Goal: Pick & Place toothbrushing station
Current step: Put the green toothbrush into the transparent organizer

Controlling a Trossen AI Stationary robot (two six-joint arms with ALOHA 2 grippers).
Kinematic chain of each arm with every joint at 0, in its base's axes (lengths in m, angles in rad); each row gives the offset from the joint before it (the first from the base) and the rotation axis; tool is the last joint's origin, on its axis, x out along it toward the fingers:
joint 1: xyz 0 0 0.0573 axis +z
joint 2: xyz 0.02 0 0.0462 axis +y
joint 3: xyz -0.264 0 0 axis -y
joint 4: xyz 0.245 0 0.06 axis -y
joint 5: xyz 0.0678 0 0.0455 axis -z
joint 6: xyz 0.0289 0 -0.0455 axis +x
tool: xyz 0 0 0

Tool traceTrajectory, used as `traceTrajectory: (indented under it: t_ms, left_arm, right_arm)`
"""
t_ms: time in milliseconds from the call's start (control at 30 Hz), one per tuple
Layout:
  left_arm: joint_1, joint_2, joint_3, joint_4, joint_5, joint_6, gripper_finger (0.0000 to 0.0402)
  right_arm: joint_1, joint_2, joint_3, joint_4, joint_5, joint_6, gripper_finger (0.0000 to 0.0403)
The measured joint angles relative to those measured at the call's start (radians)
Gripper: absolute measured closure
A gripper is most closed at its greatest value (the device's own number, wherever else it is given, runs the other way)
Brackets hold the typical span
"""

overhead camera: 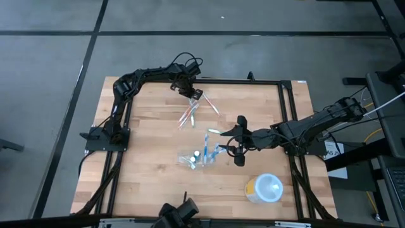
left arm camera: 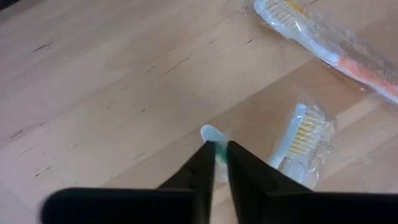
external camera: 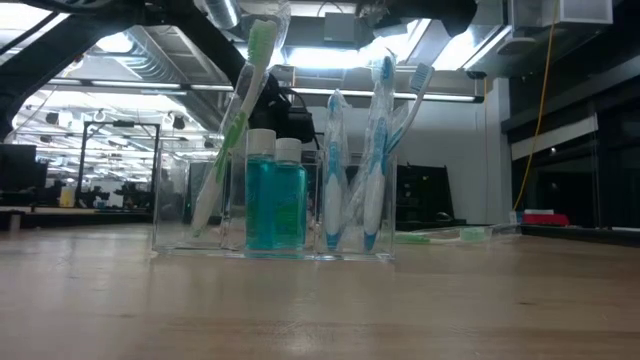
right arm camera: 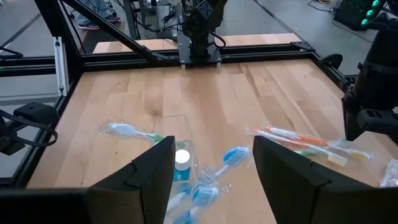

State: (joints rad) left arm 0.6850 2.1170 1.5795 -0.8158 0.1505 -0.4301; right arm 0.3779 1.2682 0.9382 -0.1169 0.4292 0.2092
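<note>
The toothbrushing station, a clear rectangular holder, stands on the wooden table near its middle. In the low view the station holds two blue-green bottles and several toothbrushes upright. My right gripper hovers open above it, one finger on either side, touching nothing. At the table's far side my left gripper points steeply down among loose wrapped toothbrushes and is shut on one white and green toothbrush. My left gripper pinches the white and green toothbrush between its two fingertips, coming from above and pointing steeply down. A rounded white end sticks out past the fingertips, close to the wood. Whether it rests on the table, I cannot tell.
A round white and yellow container stands near the front right. Wrapped toothbrushes lie by the left gripper. Another green and white one lies on the table beside the station. Black frame rails border the table.
</note>
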Motion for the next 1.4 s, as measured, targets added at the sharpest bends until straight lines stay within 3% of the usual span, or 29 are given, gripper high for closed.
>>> traceTrajectory:
  t_ms: [100,567,833,1200,1400]
  left_arm:
    - [0.000,0.000,0.000,-0.002,0.000,0.019,0.0395]
    - [-0.008,-0.060,0.038,0.002,0.002,0.073,0.0400]
    - [-0.057,-0.199,0.043,-0.053,0.006,0.096,0.0400]
    - [-0.175,-0.443,0.043,-0.017,-0.099,0.115,0.0400]
    - [-0.262,-0.587,0.043,-0.042,-0.217,0.110,0.0400]
  right_arm:
    - [0.000,0.000,0.000,0.000,0.000,0.000,0.0184]
    - [0.000,0.000,0.000,-0.013,0.000,0.011,0.0184]
    - [0.000,0.000,0.000,-0.027,0.000,0.031,0.0184]
    - [0.003,0.000,0.000,-0.027,-0.001,0.042,0.0184]
    - [0.008,0.000,0.000,-0.036,0.000,0.045,0.0184]
